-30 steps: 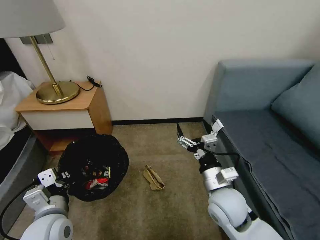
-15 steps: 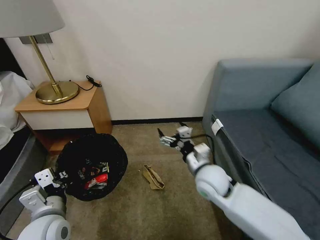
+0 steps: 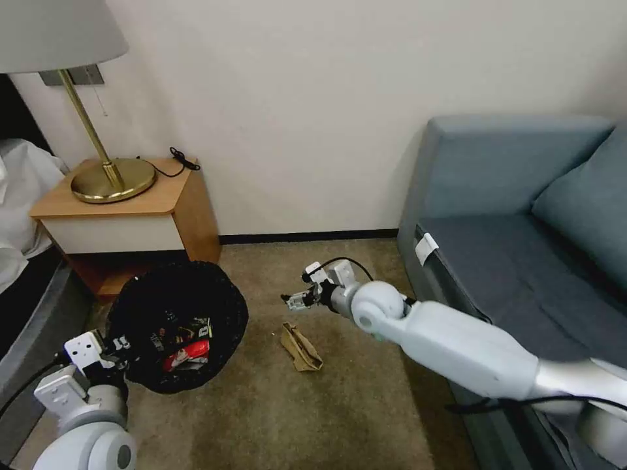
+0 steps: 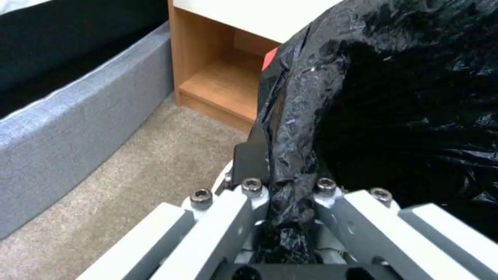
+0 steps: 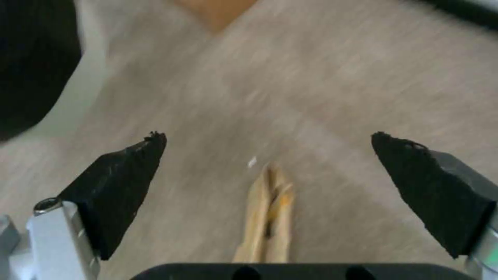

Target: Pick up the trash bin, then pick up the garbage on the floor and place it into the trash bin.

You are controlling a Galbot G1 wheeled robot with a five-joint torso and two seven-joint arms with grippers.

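The trash bin point(image 3: 176, 323), lined with a crinkly black bag, is held above the carpet near the nightstand with wrappers inside. My left gripper point(image 3: 121, 346) is shut on the bag-covered rim point(image 4: 290, 171) at the bin's near-left side. A piece of garbage, tan crumpled paper point(image 3: 300, 348), lies on the carpet right of the bin. My right gripper point(image 3: 292, 301) hovers open just beyond and above the paper point(image 5: 267, 217), which lies between its black fingertips point(image 5: 124, 171) in the right wrist view.
A wooden nightstand point(image 3: 124, 215) with a brass lamp point(image 3: 108, 176) stands behind the bin. A grey bed frame point(image 4: 62, 128) runs along the left. A blue-grey sofa point(image 3: 522, 261) fills the right side. Bare carpet point(image 3: 281, 418) lies in front.
My right arm has swung left from beside the sofa and now reaches out over the tan paper, gripper open. The left gripper and bin have barely moved.
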